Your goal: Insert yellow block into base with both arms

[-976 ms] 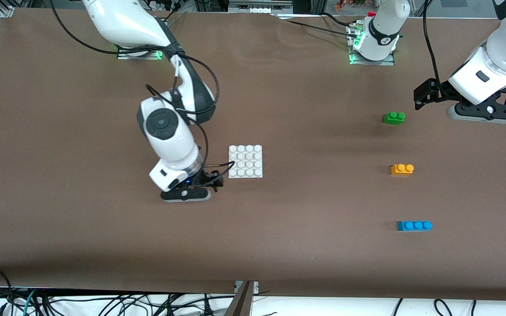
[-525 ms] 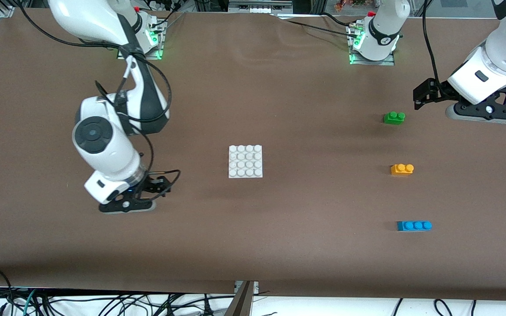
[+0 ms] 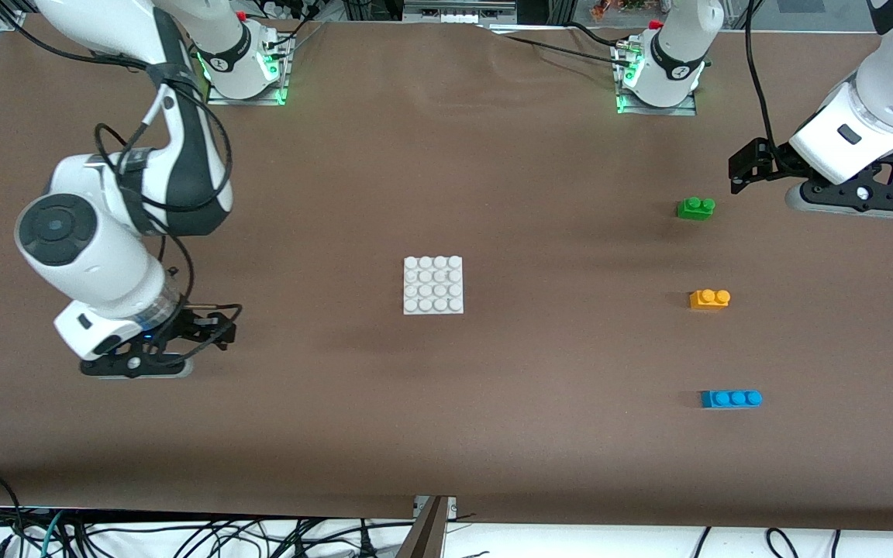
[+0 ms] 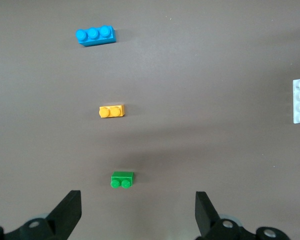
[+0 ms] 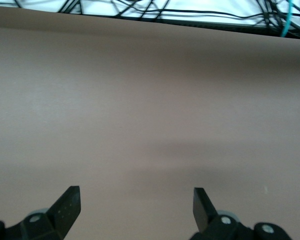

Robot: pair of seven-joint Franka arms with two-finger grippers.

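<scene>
You are looking at both tools hanging wide open and empty, the left tool (image 3: 853, 203) near the green brick (image 3: 696, 208), the right tool (image 3: 136, 370) over bare surface (image 3: 493, 434), the yellow block (image 3: 709, 298) sitting well apart from the base (image 3: 433, 285)

**A robotics lab bench**

Two white robot arms (image 3: 144, 155) are bolted to metal base plates (image 3: 245, 94) with green status lights, on a table (image 3: 446, 434) covered in brown sheeting. Loose cables (image 3: 183, 535) tangle below its near edge, and aluminium framing (image 3: 5, 19) stands at the corner.
</scene>
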